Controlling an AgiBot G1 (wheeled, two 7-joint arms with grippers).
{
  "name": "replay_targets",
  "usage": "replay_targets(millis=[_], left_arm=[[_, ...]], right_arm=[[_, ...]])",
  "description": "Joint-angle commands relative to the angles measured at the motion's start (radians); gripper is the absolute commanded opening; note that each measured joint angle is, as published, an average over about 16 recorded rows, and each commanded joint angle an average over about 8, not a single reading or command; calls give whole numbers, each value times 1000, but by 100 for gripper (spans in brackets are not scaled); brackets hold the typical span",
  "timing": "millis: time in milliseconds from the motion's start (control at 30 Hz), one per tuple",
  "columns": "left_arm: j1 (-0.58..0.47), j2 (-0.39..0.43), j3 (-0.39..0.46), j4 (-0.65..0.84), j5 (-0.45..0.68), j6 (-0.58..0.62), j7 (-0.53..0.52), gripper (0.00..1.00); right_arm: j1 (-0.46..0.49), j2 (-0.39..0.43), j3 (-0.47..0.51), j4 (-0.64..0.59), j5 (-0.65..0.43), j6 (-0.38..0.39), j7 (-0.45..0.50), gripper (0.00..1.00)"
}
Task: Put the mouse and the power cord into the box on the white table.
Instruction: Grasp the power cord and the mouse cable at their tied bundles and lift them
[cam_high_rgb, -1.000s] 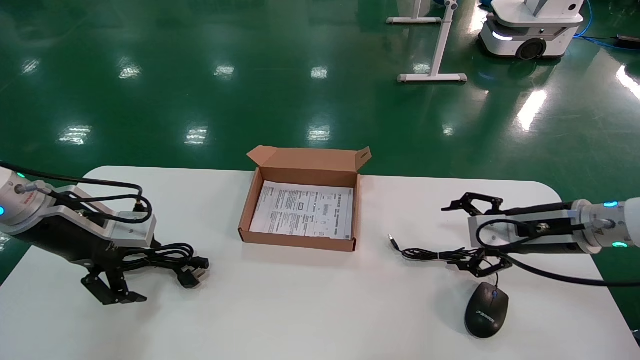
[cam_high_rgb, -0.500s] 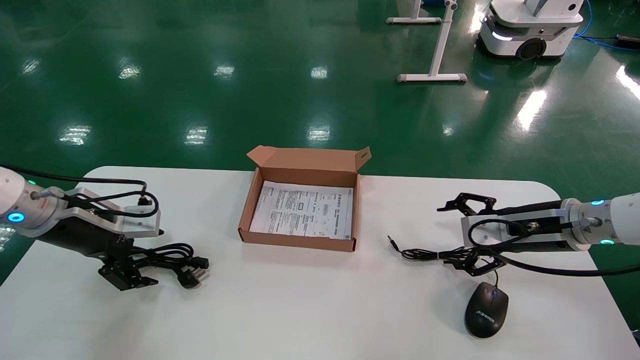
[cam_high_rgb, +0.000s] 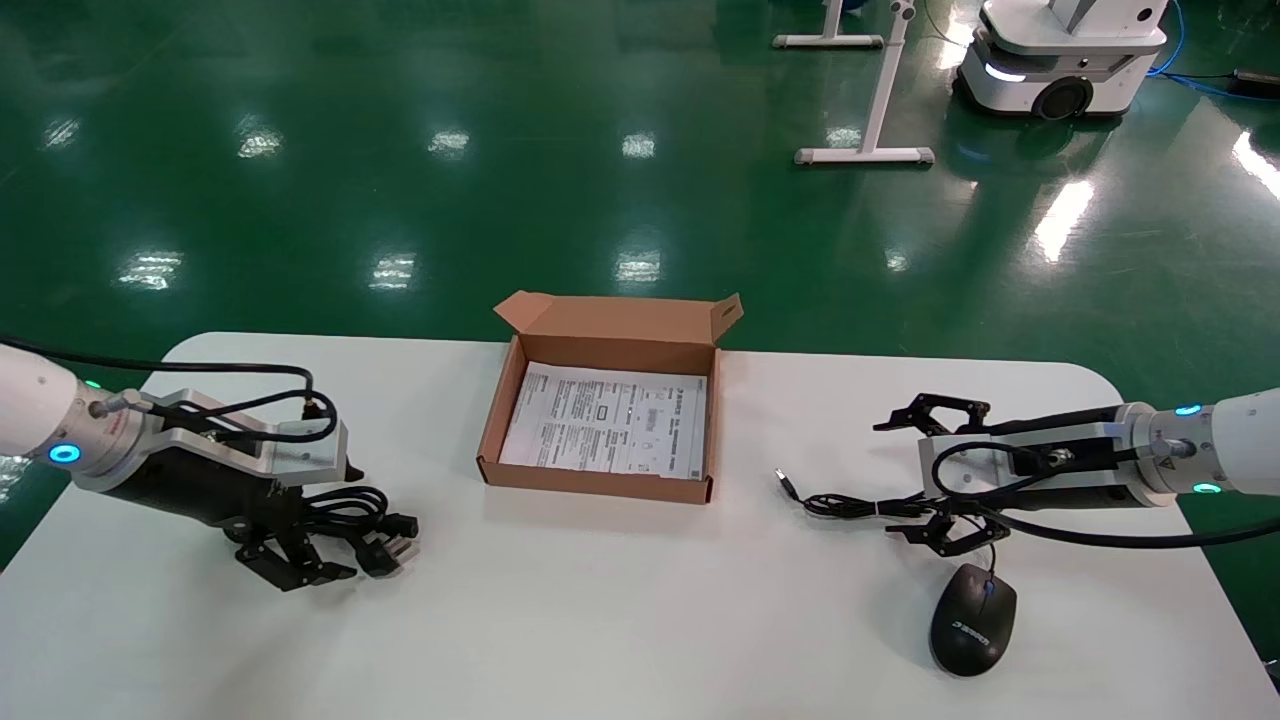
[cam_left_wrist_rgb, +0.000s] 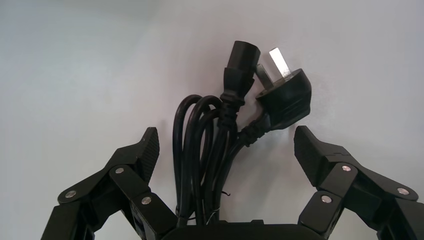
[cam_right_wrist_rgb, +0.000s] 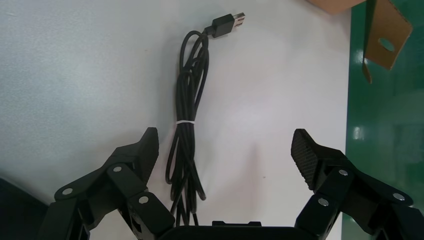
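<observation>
The box (cam_high_rgb: 604, 420) is shallow, rectangular brown cardboard with its flap lid standing open at the far side, and it stands at the middle of the white table (cam_high_rgb: 620, 600), near the far edge. A white printed sheet (cam_high_rgb: 606, 418) covers its bottom; the print is too small to read. The mouse (cam_high_rgb: 972, 619) is a smooth black oval with a bluish scroll wheel and a small white logo that I cannot read. It lies near the front right part of the table, well apart from the box. Its thin black cable (cam_right_wrist_rgb: 187, 120) is folded in a long bundle, tied with a small white band, and ends in a USB plug (cam_right_wrist_rgb: 229, 23) pointing toward the box.

The right gripper (cam_high_rgb: 925, 470) hangs low over this thin cable bundle, its black fingers spread wide with the bundle between them and touching neither.

The power cord (cam_left_wrist_rgb: 220, 135) is a thick, glossy black cable coiled in loops on the left side of the table, with a chunky plug (cam_left_wrist_rgb: 284, 92) showing a flat metal prong and a second moulded connector just beside it. The left gripper (cam_high_rgb: 310, 520) sits over the coil with its ribbed fingertips (cam_left_wrist_rgb: 148, 148) wide apart, one on each side of the loops, not pressing them.

Bare white tabletop lies between cord and box and along the front edge. The table corners are rounded.
</observation>
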Motion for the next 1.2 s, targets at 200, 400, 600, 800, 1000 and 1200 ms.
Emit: replay_targets(millis=[200, 400, 600, 800, 1000, 1200], left_arm=[[1, 0, -1, -1, -1, 2, 1, 0], [0, -1, 0, -4, 0, 1, -1, 0], [-2, -2, 0, -5, 1, -1, -3, 0], [-2, -2, 1, -6, 1, -2, -3, 0], [-3, -3, 1, -7, 1, -2, -3, 0], [-3, -3, 1, -7, 1, -2, -4, 0]], right_arm=[[1, 0, 0, 0, -1, 0, 0, 0], [-1, 1, 0, 4, 0, 0, 0, 0], [-3, 2, 0, 6, 1, -1, 0, 0], [-3, 3, 1, 8, 2, -1, 0, 0], [-4, 3, 1, 8, 2, -2, 0, 0], [-4, 3, 1, 9, 2, -2, 0, 0]])
